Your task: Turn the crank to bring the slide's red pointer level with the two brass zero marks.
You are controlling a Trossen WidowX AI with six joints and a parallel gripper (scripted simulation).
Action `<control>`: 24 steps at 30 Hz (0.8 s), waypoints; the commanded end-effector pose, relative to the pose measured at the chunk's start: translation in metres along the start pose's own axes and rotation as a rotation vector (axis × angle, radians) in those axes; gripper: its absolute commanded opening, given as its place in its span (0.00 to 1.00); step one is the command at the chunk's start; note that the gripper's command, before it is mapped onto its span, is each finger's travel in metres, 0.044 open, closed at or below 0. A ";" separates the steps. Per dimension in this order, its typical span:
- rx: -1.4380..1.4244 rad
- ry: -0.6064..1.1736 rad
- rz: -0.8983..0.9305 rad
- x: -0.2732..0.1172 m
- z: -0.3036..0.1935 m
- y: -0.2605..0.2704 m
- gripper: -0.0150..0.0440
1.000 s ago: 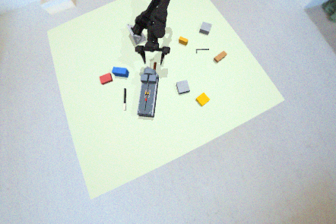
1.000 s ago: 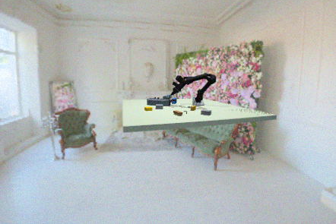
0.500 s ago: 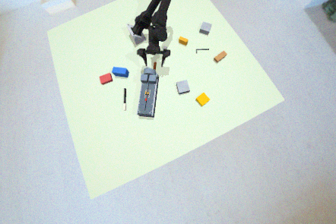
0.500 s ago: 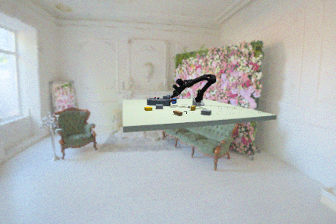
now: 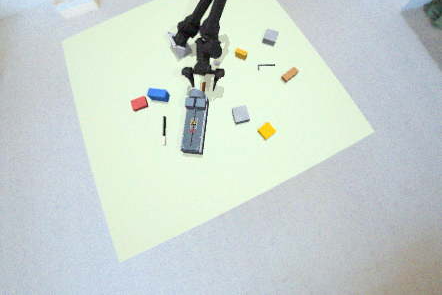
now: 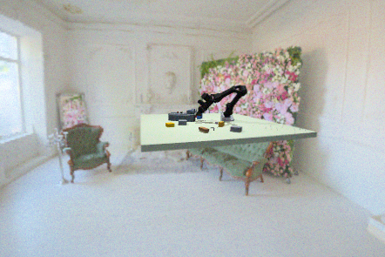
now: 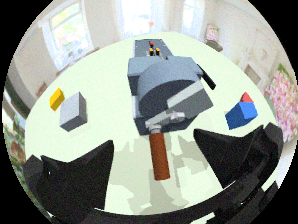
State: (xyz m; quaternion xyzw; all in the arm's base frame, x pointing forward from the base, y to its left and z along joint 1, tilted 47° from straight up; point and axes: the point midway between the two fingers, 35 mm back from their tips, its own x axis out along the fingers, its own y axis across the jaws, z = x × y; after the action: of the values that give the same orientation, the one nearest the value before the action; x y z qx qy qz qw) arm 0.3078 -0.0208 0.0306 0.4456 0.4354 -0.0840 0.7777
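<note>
The pointer is small and blurred, its exact level against the brass marks hard to make out; the wrist view hides the lower slide behind the grey, rounded housing; the smooth brown cylindrical handle lies between the spread, empty jaws of the gripper, untouched; a blue block sits left of the machine in the top view.

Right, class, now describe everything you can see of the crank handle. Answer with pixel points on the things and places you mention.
The crank handle [image 5: 204, 86] [image 7: 160, 157] is a plain reddish-brown rod, wood-like in colour. Its inner end meets a pale grey crank arm [image 7: 165, 120] at the machine's near end; its outer end is free. It points back toward the robot, between the open gripper's [image 5: 204, 87] [image 7: 154, 145] fingers, and neither appears to touch it.
</note>
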 end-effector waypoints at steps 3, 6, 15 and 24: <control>0.009 0.003 -0.006 0.008 -0.009 -0.002 1.00; 0.009 0.002 -0.005 0.012 -0.012 -0.002 1.00; 0.010 0.001 -0.003 0.018 -0.021 -0.002 1.00; 0.010 0.001 -0.003 0.018 -0.021 -0.002 0.60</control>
State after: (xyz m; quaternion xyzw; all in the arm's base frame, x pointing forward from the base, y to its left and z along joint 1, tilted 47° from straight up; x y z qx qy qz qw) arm 0.3049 -0.0008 0.0116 0.4473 0.4367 -0.0841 0.7760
